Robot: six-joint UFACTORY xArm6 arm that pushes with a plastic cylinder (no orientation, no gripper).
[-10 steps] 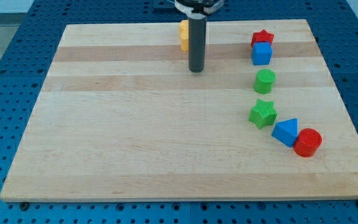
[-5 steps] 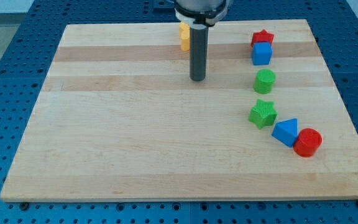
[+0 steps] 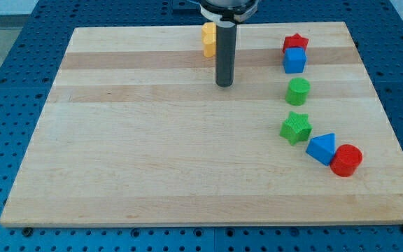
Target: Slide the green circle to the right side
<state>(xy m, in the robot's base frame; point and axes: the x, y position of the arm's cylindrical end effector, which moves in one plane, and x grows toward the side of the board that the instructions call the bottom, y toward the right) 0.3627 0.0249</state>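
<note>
The green circle (image 3: 299,91) lies on the wooden board (image 3: 152,154) toward the view's right, below the blue cube (image 3: 294,61) and above the green star (image 3: 296,128). My tip (image 3: 224,84) rests on the board to the left of the green circle, with a clear gap between them. It touches no block.
A red star (image 3: 295,43) sits above the blue cube. A blue triangle (image 3: 322,148) and a red cylinder (image 3: 346,160) lie at the lower right. Yellow blocks (image 3: 208,39) sit at the top, partly hidden behind the rod.
My tip moved slightly down and then a little to the right and back up. No block has moved.
</note>
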